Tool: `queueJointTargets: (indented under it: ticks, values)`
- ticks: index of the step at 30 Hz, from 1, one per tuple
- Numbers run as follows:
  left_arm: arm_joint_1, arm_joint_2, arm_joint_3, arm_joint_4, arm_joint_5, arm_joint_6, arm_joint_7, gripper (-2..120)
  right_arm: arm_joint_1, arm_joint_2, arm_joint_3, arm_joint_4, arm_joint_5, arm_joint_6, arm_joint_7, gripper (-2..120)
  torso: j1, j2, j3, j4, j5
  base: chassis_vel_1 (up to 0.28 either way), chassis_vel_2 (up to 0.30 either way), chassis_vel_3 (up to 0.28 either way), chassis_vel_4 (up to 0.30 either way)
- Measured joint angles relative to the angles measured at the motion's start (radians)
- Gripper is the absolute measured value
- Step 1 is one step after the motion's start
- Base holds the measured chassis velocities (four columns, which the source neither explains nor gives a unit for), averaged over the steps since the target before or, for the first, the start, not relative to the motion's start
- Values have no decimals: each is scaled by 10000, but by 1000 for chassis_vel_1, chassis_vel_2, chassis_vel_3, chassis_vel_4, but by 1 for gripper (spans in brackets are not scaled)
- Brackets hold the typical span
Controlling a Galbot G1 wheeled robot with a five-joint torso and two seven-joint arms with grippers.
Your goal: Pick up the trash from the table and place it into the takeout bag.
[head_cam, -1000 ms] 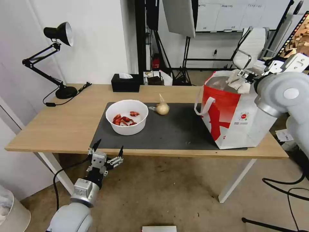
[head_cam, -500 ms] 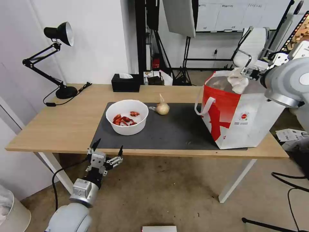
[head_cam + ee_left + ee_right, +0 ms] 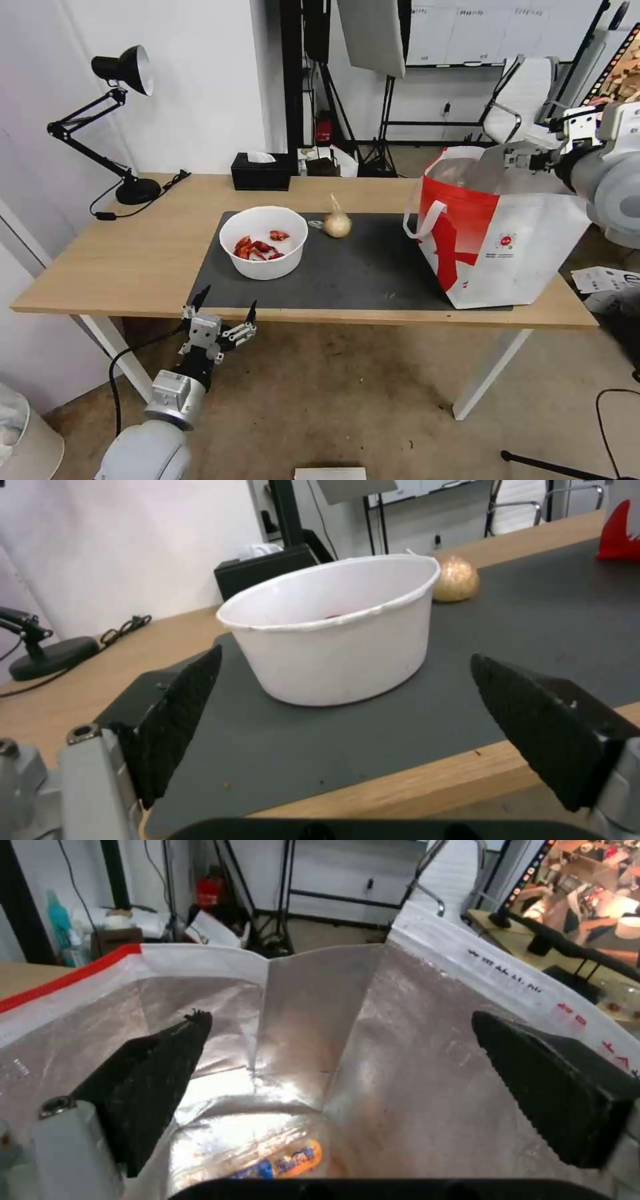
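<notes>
- Head view: the takeout bag [image 3: 497, 253] stands upright on the right part of the table [image 3: 133, 260], with its base partly on the dark grey mat [image 3: 360, 267].
- The right gripper [image 3: 527, 158] is above the bag's open mouth, near the far right rim. Its fingers are spread wide and hold nothing.
- In the right wrist view, both black fingers [image 3: 153, 1075] point nearly level above the silver foil lining [image 3: 400, 1075]. Something with an orange and blue label [image 3: 287, 1160] lies at the bottom of the bag.
- The white bowl [image 3: 263, 241] with red shells [image 3: 257, 248] sits on the left part of the mat. The knotted clear bag [image 3: 337, 223] is on the mat just beside the bowl, toward the takeout bag, not touching it.
- The left gripper [image 3: 223, 312] is at the front edge of the table, in front of the bowl. Its fingers are wide apart and empty.
- A black tissue box [image 3: 260, 172] and a black desk lamp [image 3: 117, 120] stand at the far side of the table.
</notes>
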Motion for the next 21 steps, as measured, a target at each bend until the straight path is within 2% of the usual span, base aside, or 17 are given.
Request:
queueJointTargets:
  ticks: [5,6,7,8,9,11,12,13,14,15,16,17,19,20,21]
  values:
    - [55,1,-73,-103,-1,-4,0,100,-88,109,169,144,100,88,79,100,0,0,0,1,-1,0,0,0,0]
    - [83,-7,-95,-156,-1,-5,0,100,-203,157,291,249,142,524,-32,100,0,0,0,2,-2,0,0,0,0]
    - [103,-21,-113,-194,-1,-9,0,100,-428,195,429,386,159,1370,-539,100,0,0,0,1,-2,0,0,0,0]
    - [103,-21,-113,-194,-1,-9,0,100,-428,195,429,386,159,1370,-539,100,0,0,0,1,-2,0,0,0,0]
    - [118,-44,-129,-230,-3,-22,-1,100,-705,224,594,553,129,2233,-1168,100,1,0,0,1,-1,0,0,0,0]
    - [147,-79,-187,-287,-15,-76,-9,100,-1622,261,1249,965,-423,3820,-3073,100,0,0,0,4,-6,0,0,0,0]
    - [158,-100,-208,-300,-17,-118,-12,100,-2110,274,1445,1146,-804,4307,-3923,100,0,1,-1,2,-8,0,0,0,0]
    - [158,-100,-208,-300,-17,-118,-12,100,-2110,274,1445,1146,-804,4307,-3923,100,0,1,-1,2,-8,0,0,0,0]
    - [218,-190,-269,-308,-9,-234,-14,100,-2786,329,1551,1384,-1589,4993,-4953,100,0,1,-1,-3,1,0,0,0,0]
    - [305,-289,-356,-333,15,-310,-15,100,-3096,423,1576,1516,-2036,5319,-5403,100,0,0,0,-3,1,0,0,0,0]
    - [305,-289,-356,-333,15,-310,-15,100,-3096,423,1576,1516,-2036,5319,-5403,100,0,0,0,-3,1,0,0,0,0]
    - [474,-423,-540,-428,43,-388,-20,100,-3498,623,1613,1672,-2393,5629,-5768,100,0,0,-1,0,-7,0,0,0,0]
    - [897,-615,-1013,-676,95,-499,-29,100,-4358,1222,1623,1882,-2898,6222,-6301,100,0,0,0,-1,5,0,0,0,0]
    - [897,-615,-1013,-676,95,-499,-29,100,-4358,1222,1623,1882,-2898,6222,-6301,100,0,0,0,-1,5,0,0,0,0]
    - [1193,-780,-1253,-769,157,-622,-32,100,-4705,1538,1590,1896,-3256,6497,-6519,100,0,1,0,2,1,0,0,0,0]
